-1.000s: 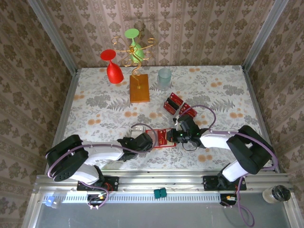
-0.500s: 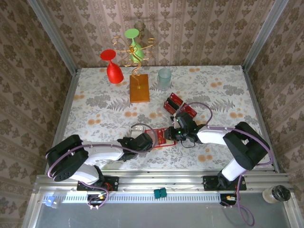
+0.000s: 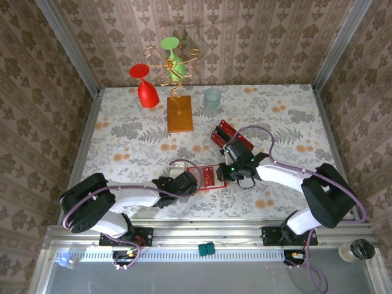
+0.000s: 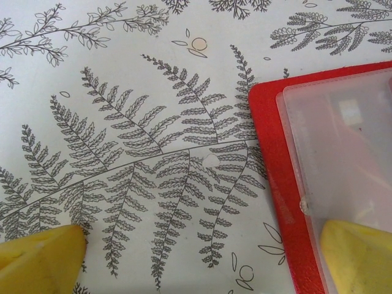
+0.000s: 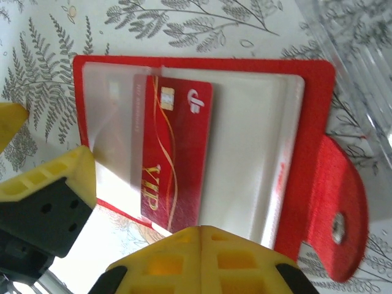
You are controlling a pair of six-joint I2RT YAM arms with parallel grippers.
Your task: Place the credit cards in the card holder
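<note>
The card holder (image 3: 207,177) lies open on the table, red with pale clear pockets (image 5: 245,153). One red credit card (image 5: 174,156) marked VIP lies on its pockets, its left edge seemingly under the clear film. My right gripper (image 5: 202,236) is shut just at the card's near edge, nothing visibly between its fingers; it sits at the holder's right side (image 3: 224,173). My left gripper (image 4: 196,263) stands open wide at the holder's left edge (image 4: 269,184), one fingertip (image 4: 358,254) resting on the clear pocket. More credit cards (image 3: 224,131) stand in a clear tray.
The clear plastic tray (image 3: 235,139) sits just behind the right gripper, its corner close to the holder (image 5: 361,61). An orange wooden block (image 3: 179,114) with a wire stand, a red glass (image 3: 146,92), a green glass (image 3: 173,58) and a clear cup (image 3: 212,101) stand at the back.
My right wrist has shifted a little left and away, and its forearm has swung. The left arm and the card holder have stayed where they were.
</note>
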